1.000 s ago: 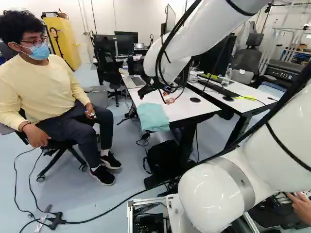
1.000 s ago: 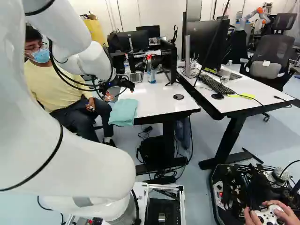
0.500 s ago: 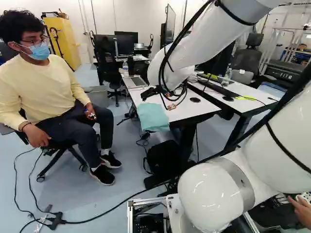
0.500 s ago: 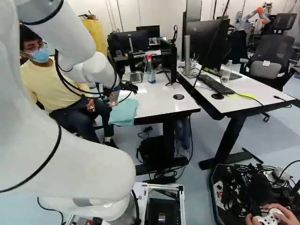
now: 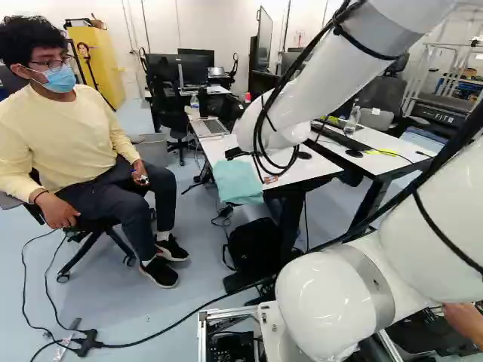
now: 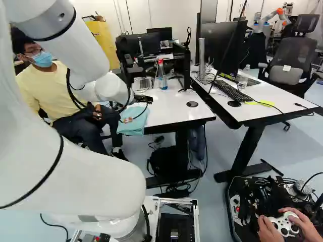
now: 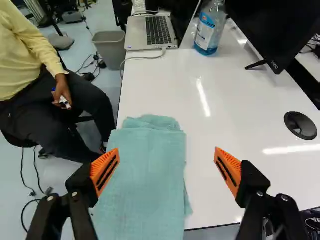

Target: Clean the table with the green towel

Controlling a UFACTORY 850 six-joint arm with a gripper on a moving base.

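While your arm reached out above the table, the left base view had your gripper right by the green towel, which draped over the table's edge. Over to the right base view, and there you had the towel just below the tool, a bottle beyond it. Then the wrist view: your gripper stood wide, orange pads well apart, the towel under and between them, a laptop farther ahead!
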